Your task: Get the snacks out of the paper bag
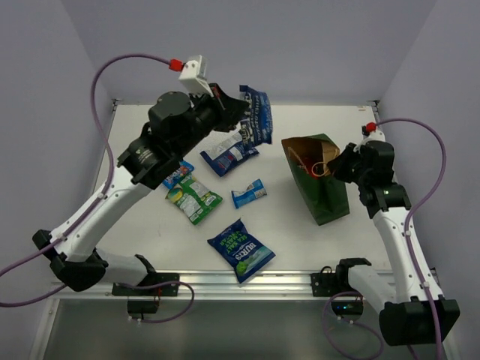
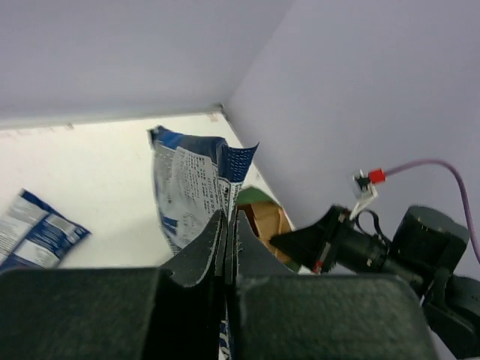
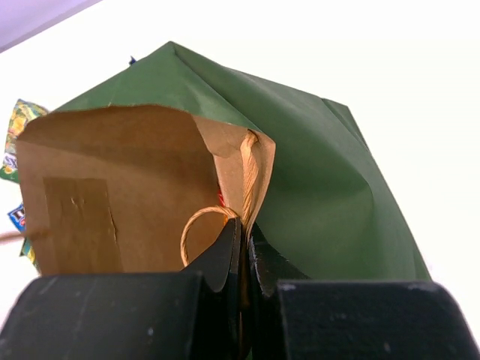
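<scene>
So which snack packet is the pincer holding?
The dark blue crisp bag by the far wall, pinched in the left pincer; others lie loose on the table.

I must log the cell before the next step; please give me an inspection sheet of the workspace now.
Surface: white table, snacks spread on it.
Job's things: green paper bag, mouth open; Burts crisp bag, green-white packet, small blue bar lie outside.
Clutter: nothing seen.
Hands: left hand shut on dark blue packet; right hand shut on the bag's rim by its cord handle.
Cables: purple cable loops from each arm.
Surroundings: pale lilac walls.
</scene>
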Action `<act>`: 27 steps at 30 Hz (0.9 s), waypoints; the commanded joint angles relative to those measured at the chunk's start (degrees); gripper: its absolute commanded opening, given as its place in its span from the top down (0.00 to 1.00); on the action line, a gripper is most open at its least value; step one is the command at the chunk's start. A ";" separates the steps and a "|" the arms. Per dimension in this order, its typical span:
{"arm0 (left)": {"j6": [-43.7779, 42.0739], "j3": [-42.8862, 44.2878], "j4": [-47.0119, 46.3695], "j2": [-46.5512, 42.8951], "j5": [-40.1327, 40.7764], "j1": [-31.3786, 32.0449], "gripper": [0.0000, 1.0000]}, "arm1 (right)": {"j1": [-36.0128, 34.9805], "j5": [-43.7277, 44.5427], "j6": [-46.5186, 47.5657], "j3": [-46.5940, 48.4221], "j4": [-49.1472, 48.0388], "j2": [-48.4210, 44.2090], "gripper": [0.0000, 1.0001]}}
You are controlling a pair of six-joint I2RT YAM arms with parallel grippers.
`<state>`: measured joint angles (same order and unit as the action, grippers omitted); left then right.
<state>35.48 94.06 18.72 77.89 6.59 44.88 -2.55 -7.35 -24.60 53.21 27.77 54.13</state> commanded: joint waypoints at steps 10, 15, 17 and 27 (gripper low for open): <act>-12.81 2.09 -2.88 3.05 4.60 -2.43 1.00 | 0.52 2.35 4.20 5.31 10.37 -3.59 1.00; -12.02 1.83 -10.36 13.06 -0.52 -2.87 1.00 | 0.52 1.47 6.67 8.57 11.69 -4.90 1.00; -11.14 2.97 -15.19 18.23 -2.81 -3.22 1.00 | 0.52 0.42 7.63 8.93 11.26 -5.61 1.00; 5.80 3.50 -43.49 42.77 -17.03 -6.82 1.00 | 0.52 -1.34 10.36 7.70 10.46 -9.04 1.00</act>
<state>33.01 96.92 -9.39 116.88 -3.92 39.92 -2.20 -7.16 -16.43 60.03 39.18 46.33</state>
